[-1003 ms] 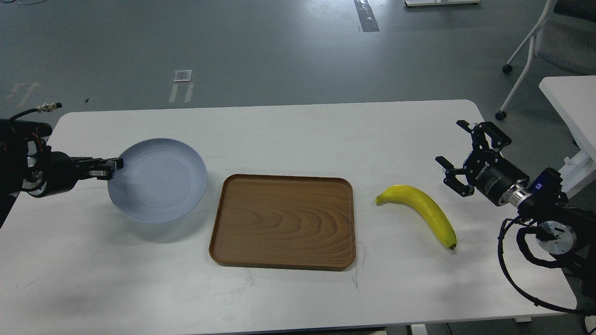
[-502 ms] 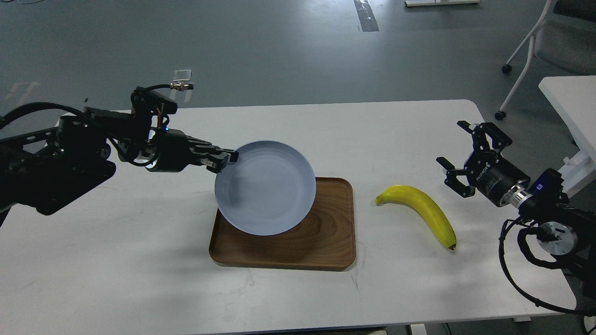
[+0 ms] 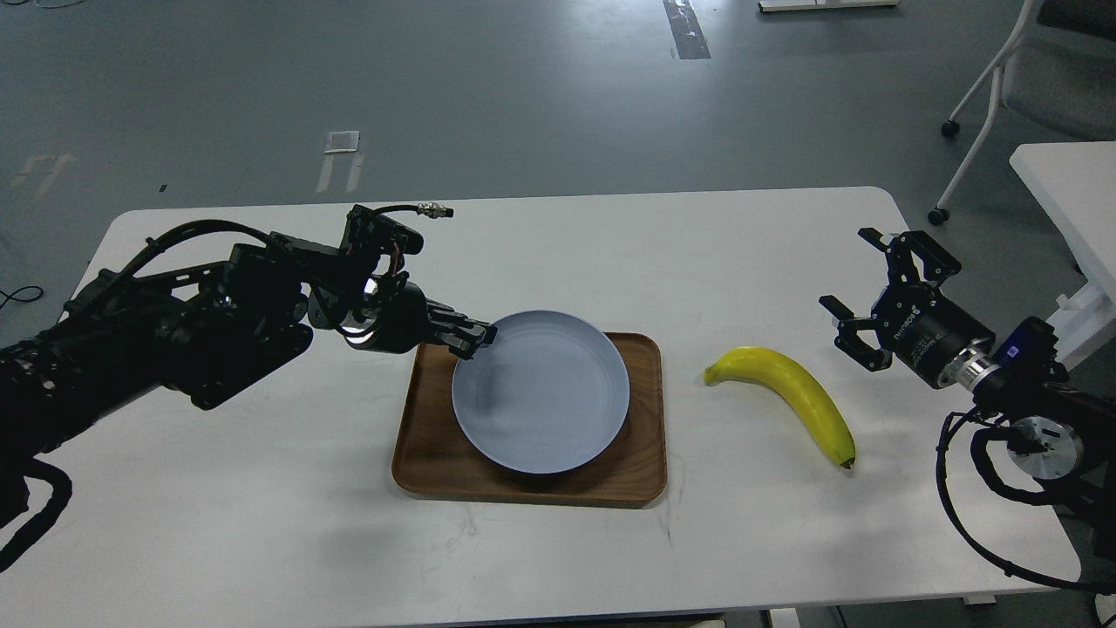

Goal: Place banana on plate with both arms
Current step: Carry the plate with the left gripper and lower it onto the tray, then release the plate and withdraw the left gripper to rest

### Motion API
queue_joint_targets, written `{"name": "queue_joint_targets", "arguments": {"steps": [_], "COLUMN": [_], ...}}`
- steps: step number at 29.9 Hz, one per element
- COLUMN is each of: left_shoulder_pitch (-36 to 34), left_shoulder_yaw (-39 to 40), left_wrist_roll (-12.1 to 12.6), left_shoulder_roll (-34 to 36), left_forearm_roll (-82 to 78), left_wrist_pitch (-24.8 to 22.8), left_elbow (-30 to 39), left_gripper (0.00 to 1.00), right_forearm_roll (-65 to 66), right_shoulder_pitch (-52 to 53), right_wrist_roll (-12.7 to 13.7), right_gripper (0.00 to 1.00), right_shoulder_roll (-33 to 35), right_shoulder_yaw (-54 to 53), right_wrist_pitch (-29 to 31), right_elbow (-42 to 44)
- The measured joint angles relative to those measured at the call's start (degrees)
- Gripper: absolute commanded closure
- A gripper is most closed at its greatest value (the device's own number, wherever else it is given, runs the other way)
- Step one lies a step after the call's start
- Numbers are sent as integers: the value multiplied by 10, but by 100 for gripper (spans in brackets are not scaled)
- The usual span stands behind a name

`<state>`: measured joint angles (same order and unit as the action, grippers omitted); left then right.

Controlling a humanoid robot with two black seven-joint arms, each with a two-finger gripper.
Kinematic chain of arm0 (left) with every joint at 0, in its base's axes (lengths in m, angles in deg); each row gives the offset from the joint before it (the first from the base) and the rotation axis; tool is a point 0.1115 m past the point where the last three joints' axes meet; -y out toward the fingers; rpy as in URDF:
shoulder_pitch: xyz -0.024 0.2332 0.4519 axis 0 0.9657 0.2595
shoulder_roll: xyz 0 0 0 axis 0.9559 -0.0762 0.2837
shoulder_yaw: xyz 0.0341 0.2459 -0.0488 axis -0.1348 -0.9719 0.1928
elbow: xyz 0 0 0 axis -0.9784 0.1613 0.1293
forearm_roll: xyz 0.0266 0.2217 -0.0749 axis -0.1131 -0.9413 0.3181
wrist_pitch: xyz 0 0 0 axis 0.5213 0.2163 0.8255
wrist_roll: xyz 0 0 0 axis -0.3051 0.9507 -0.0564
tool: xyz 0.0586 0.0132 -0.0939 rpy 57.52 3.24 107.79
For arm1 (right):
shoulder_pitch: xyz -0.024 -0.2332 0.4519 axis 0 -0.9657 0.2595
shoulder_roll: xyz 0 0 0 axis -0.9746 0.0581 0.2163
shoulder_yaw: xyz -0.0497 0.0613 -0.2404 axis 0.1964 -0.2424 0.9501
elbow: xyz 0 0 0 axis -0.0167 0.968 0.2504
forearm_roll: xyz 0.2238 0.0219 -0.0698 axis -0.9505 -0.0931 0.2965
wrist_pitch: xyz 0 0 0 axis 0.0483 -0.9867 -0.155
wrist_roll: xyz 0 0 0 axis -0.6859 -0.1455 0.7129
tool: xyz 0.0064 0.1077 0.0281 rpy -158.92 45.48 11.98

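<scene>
The pale blue-grey plate (image 3: 540,392) is over the middle of the brown wooden tray (image 3: 436,453), tilted slightly. My left gripper (image 3: 475,336) is shut on the plate's upper left rim. The yellow banana (image 3: 789,392) lies on the white table to the right of the tray, green stem tip pointing left, brown end toward the front. My right gripper (image 3: 872,292) is open and empty, a little right of and above the banana, not touching it.
The white table (image 3: 261,523) ends close behind my right arm. A second white table (image 3: 1064,183) and a wheeled chair (image 3: 1029,78) stand at the far right. Grey floor lies beyond the table's far edge.
My left arm has carried the plate rightward from the table's left side to over the tray and lowered it. The right arm and the banana have not moved.
</scene>
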<state>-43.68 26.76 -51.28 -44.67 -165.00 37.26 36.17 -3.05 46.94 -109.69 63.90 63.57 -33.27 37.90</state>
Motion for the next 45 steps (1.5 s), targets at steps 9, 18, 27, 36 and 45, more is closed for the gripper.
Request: {"name": "queue_joint_targets", "arguments": {"steps": [9,18,27,36,45], "left_shoulder_pitch": [2,3,0,-6,91], "left_shoulder_yaw": [-4,-4,1,51,115], "left_wrist_roll": [0,0,0,0,0], "left_shoulder_roll": [-44,-57,-51,9,76], "left_forearm_roll": [1,6,35,460,860], "left_wrist_pitch": [3,2,6,11,-18], "left_elbow": [-38,-47,-46,-21,-7], "left_gripper": [100,24,2,2,2], "right_forearm_roll": [0,0,1,5,6], "right_shoulder_pitch": [0,-1,-2,-2,-1], "right_wrist_roll": [0,0,0,0,0], "right_gripper": [0,0,0,0,0], "right_shoulder_roll": [3,3,4,18,19], "right_shoulder_yaw": [0,0,0,1,1], "right_wrist_pitch": [0,0,0,0,0], "right_elbow": [-1,-1,-2,-7,-7]}}
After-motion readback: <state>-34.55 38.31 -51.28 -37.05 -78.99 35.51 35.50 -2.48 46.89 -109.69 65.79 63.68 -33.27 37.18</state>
